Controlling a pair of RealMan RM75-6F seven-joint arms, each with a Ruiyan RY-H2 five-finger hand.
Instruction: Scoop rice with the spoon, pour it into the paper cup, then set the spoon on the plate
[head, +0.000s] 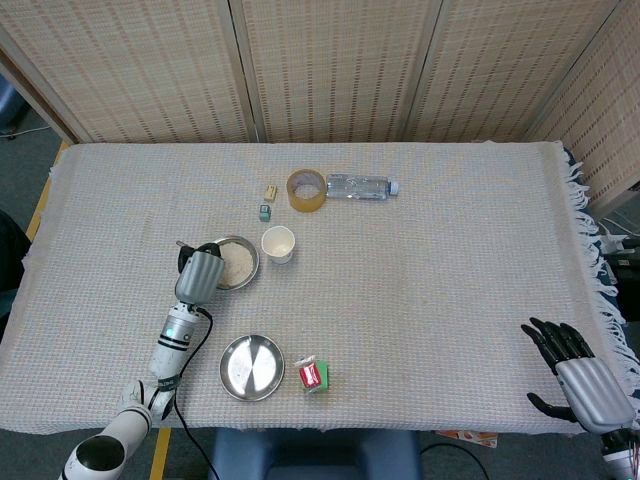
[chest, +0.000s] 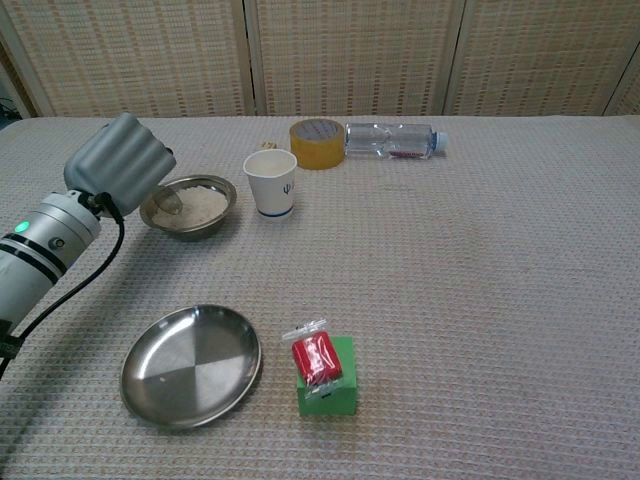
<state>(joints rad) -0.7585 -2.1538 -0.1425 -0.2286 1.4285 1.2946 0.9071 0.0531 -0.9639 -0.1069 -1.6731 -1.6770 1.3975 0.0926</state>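
Note:
A metal bowl of rice (chest: 205, 211) (head: 238, 263) sits left of the white paper cup (chest: 271, 182) (head: 278, 243). My left hand (chest: 118, 163) (head: 199, 273) grips the spoon at the bowl's left rim; the spoon's bowl (chest: 167, 203) dips into the rice, its handle's end sticking out left past the fingers. The empty steel plate (chest: 191, 364) (head: 251, 367) lies near the front edge. My right hand (head: 575, 366) hangs open off the table's right front corner, holding nothing.
A tape roll (chest: 315, 129), a lying water bottle (chest: 393, 139) and two small blocks (head: 267, 201) sit behind the cup. A red packet on a green box (chest: 322, 369) stands right of the plate. The fringed cloth edge (head: 592, 230) runs along the right.

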